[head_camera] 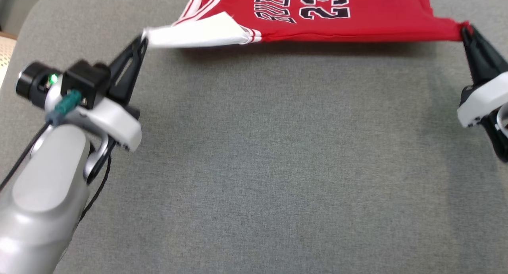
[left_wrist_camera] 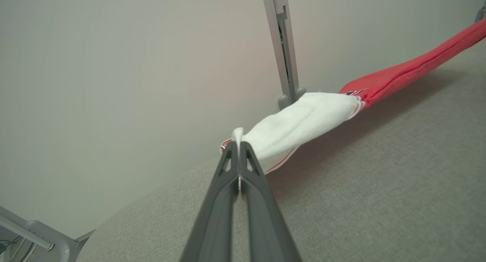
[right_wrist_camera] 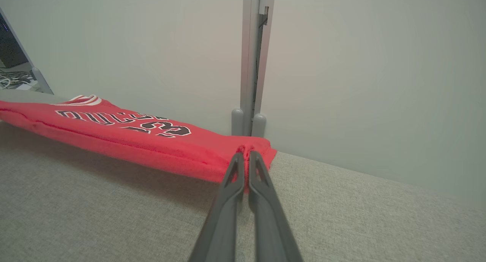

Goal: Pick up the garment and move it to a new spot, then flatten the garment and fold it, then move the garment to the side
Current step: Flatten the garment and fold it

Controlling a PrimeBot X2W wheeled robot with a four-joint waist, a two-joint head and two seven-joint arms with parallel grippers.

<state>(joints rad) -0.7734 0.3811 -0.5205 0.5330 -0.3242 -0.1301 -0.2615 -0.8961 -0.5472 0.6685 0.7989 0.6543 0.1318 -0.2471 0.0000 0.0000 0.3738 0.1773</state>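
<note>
The garment (head_camera: 357, 16), a red jersey with black "BULLS 23" lettering and white trim, hangs stretched above the far part of the grey table (head_camera: 278, 166). My left gripper (head_camera: 143, 39) is shut on a white corner of the jersey. My right gripper (head_camera: 466, 29) is shut on the red corner at the opposite end (right_wrist_camera: 246, 152). Between the two grips the near edge runs taut and casts a shadow on the cloth surface. The jersey's far part is cut off by the top of the head view.
A pale wall panel (right_wrist_camera: 341, 64) with a vertical metal post (right_wrist_camera: 252, 64) stands right behind the table's far edge. The table's left corner is rounded (head_camera: 35, 16). Cables lie beyond the table at the far left (right_wrist_camera: 9, 81).
</note>
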